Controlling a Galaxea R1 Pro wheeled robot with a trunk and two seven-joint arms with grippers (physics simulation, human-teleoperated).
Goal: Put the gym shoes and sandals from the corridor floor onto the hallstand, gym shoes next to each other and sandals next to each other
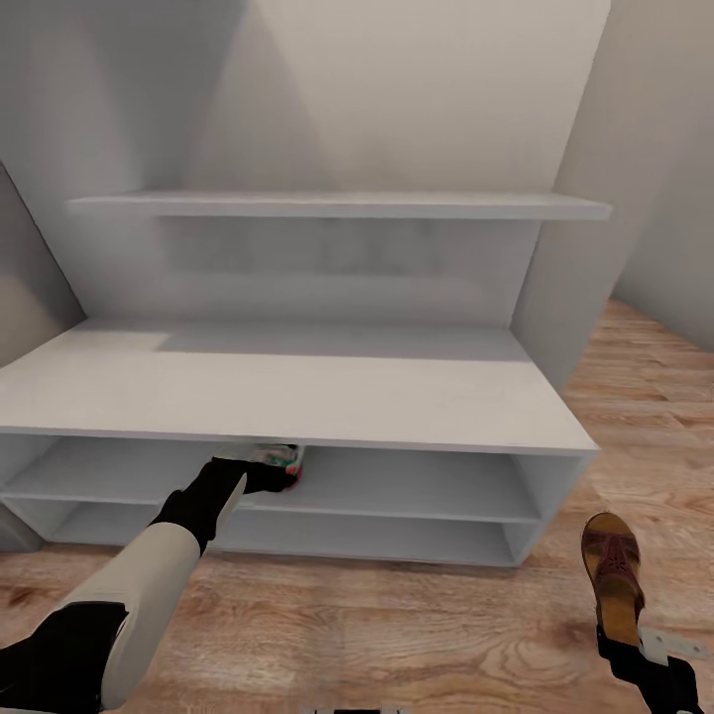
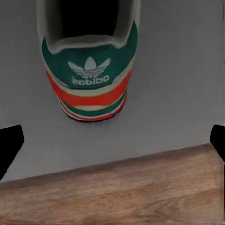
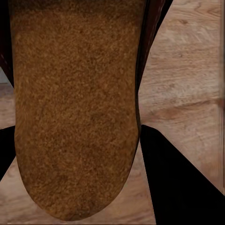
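One gym shoe point(image 1: 278, 458) stands on the upper open shelf of the hallstand point(image 1: 327, 397), under its top board. The left wrist view faces its green-and-orange heel point(image 2: 89, 79), resting on the grey shelf board near the front edge. My left gripper point(image 1: 260, 476) is open just behind the heel, its dark fingertips point(image 2: 9, 145) spread wide and clear of the shoe. My right gripper point(image 1: 635, 650) is shut on a brown sandal point(image 1: 612, 570), held over the corridor floor point(image 1: 397, 635) at the rack's right end. Its tan footbed point(image 3: 75, 108) looms large in the right wrist view.
A floating wall shelf point(image 1: 337, 205) hangs above the rack's top board. White walls close in behind and at the right. The rack's lower shelf point(image 1: 397, 535) and the right half of the upper shelf hold nothing.
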